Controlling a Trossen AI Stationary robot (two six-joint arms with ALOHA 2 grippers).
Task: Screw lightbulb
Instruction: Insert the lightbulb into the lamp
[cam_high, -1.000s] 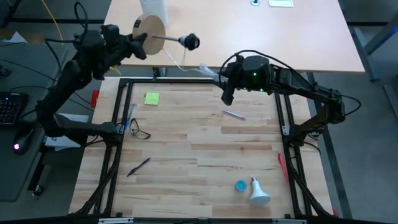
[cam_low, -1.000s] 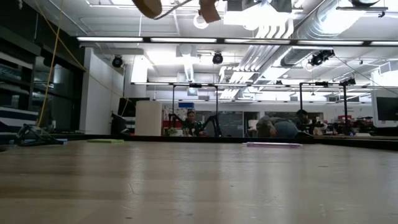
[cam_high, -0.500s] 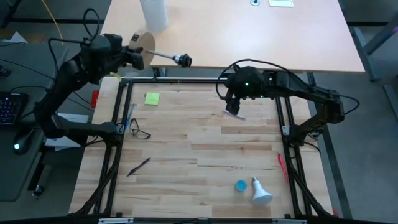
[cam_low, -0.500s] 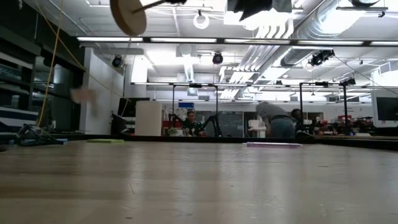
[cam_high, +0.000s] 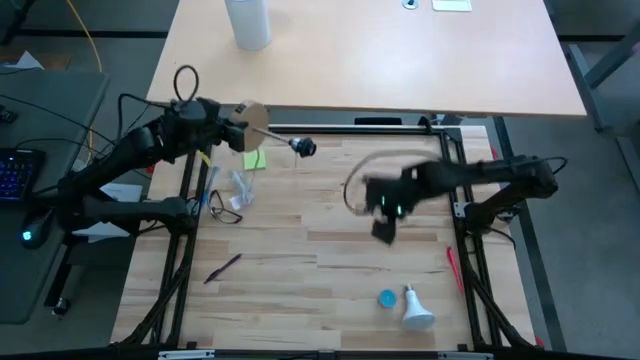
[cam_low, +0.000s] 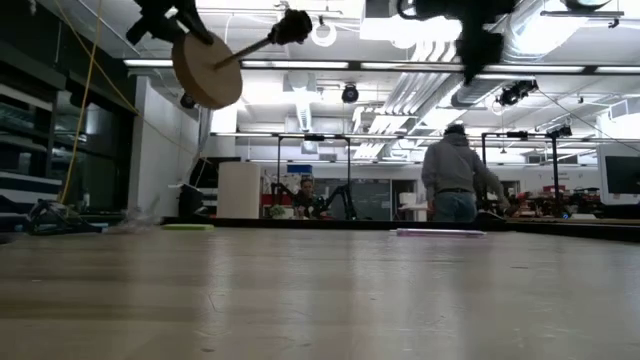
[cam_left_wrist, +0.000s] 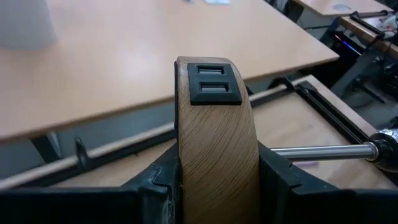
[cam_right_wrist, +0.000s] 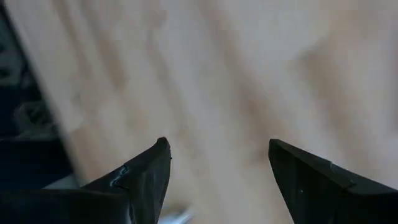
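Bright, even overhead light; ceiling lamps (cam_low: 330, 62) glare in the low view. The right gripper (cam_high: 383, 232) is motion-blurred.

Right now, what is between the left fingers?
The wooden disc, held by its edge, its metal rod sticking out sideways. The clamped part of the rim is hidden by the fingers.

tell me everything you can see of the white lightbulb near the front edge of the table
The white frosted lightbulb lies on its side on the light wooden table, near the front right corner. Its round globe points toward the front edge; the cone-shaped neck narrows to a small base aimed back into the table. A small round blue object lies just beside it. No gripper touches it.
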